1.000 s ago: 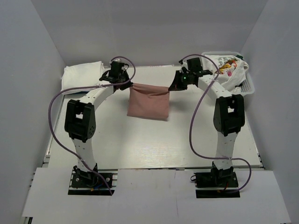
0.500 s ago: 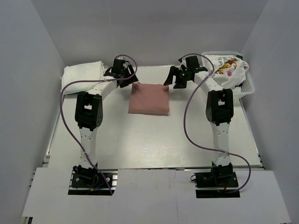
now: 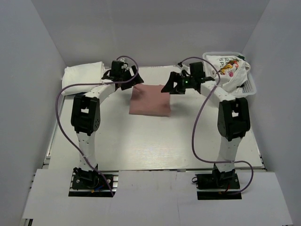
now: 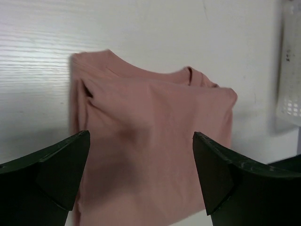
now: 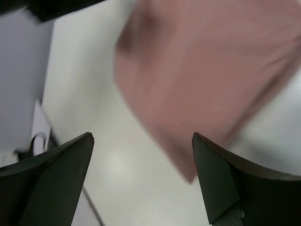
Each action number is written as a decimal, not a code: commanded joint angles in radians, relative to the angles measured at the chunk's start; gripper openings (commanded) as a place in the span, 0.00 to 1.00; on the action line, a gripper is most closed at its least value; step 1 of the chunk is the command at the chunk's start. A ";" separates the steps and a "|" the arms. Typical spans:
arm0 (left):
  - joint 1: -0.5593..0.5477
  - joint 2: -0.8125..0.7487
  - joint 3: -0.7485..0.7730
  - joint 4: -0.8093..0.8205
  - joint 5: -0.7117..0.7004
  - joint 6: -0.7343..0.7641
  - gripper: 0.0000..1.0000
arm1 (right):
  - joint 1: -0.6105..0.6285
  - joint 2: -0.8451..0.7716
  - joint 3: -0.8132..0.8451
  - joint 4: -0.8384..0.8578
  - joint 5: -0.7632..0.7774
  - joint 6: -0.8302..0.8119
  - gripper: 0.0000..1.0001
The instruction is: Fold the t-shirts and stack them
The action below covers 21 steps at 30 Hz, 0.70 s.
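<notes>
Flanking the pink tee (image 3: 150, 100), left gripper (image 3: 133, 80) and right gripper (image 3: 170, 87), jaws apart; basket (image 3: 250, 88) far right.

Folded dusty-pink t-shirt (image 3: 150, 100), plain with no print showing, on a white table (image 3: 141, 146). Plain white t-shirts (image 3: 82, 73) in a folded pile. White mesh basket (image 3: 250, 88) holding a printed t-shirt (image 3: 229, 69), white with pink, yellow and dark green markings. Left arm (image 3: 84, 117) and right arm (image 3: 231, 120) white with black joints, trailing purple cables (image 3: 57, 117). Pale grey walls (image 3: 28, 70)
</notes>
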<state>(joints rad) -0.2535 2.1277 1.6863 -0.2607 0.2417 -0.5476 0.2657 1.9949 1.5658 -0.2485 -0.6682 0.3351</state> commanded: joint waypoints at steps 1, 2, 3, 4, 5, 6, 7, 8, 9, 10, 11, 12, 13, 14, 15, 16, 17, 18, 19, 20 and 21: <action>-0.009 -0.057 -0.039 0.081 0.136 -0.017 1.00 | 0.044 -0.074 -0.171 0.271 -0.241 0.031 0.90; -0.009 -0.046 -0.048 0.095 0.151 -0.029 1.00 | 0.053 -0.068 -0.188 0.284 -0.267 0.038 0.90; -0.018 -0.034 -0.062 0.109 0.166 -0.029 1.00 | 0.056 -0.059 -0.193 0.293 -0.292 0.050 0.90; -0.018 -0.023 -0.062 0.120 0.180 -0.041 1.00 | 0.063 -0.027 -0.196 0.322 -0.327 0.054 0.90; -0.018 -0.014 -0.062 0.120 0.180 -0.051 1.00 | 0.069 -0.016 -0.200 0.330 -0.333 0.065 0.90; -0.018 -0.002 -0.062 0.120 0.168 -0.051 1.00 | 0.076 -0.002 -0.204 0.340 -0.344 0.074 0.90; -0.018 0.021 -0.062 0.098 0.153 -0.051 1.00 | 0.075 0.034 -0.208 0.345 -0.335 0.074 0.90; -0.018 0.032 -0.062 0.098 0.134 -0.051 1.00 | 0.079 0.047 -0.210 0.351 -0.326 0.079 0.90; -0.018 0.043 -0.062 0.086 0.111 -0.051 1.00 | 0.075 0.057 -0.223 0.347 -0.291 0.082 0.90; -0.006 0.054 -0.062 0.086 0.111 -0.051 1.00 | 0.073 0.089 -0.233 0.350 -0.263 0.084 0.90; 0.005 0.073 -0.053 0.075 0.111 -0.051 1.00 | 0.069 0.099 -0.245 0.353 -0.231 0.084 0.90; 0.005 0.083 -0.053 0.075 0.111 -0.051 1.00 | 0.064 0.114 -0.248 0.344 -0.213 0.072 0.90; 0.005 0.083 -0.053 0.075 0.111 -0.051 1.00 | 0.064 0.133 -0.251 0.336 -0.170 0.059 0.90; 0.005 0.095 -0.044 0.066 0.102 -0.051 1.00 | 0.066 0.142 -0.242 0.298 -0.165 0.052 0.90; 0.005 0.106 -0.030 0.057 0.082 -0.051 1.00 | 0.064 0.160 -0.224 0.285 -0.163 0.033 0.90; 0.005 0.106 -0.021 0.042 0.073 -0.051 1.00 | 0.067 0.172 -0.208 0.275 -0.162 0.033 0.90; 0.005 0.118 -0.020 0.026 0.073 -0.051 1.00 | 0.069 0.176 -0.202 0.253 -0.160 0.022 0.90; 0.005 0.118 -0.010 0.017 0.073 -0.051 1.00 | 0.072 0.176 -0.198 0.250 -0.162 0.025 0.90; 0.005 0.118 -0.010 0.017 0.073 -0.042 1.00 | 0.069 0.164 -0.188 0.250 -0.157 0.022 0.90; 0.005 0.118 -0.010 0.017 0.073 -0.041 1.00 | 0.072 0.156 -0.184 0.250 -0.157 0.016 0.90; 0.005 0.104 -0.010 0.017 0.073 -0.041 1.00 | 0.070 0.136 -0.162 0.209 -0.153 0.007 0.90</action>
<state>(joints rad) -0.2543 2.2387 1.6547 -0.1963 0.3466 -0.6022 0.3370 2.1407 1.3582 0.0357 -0.8833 0.3904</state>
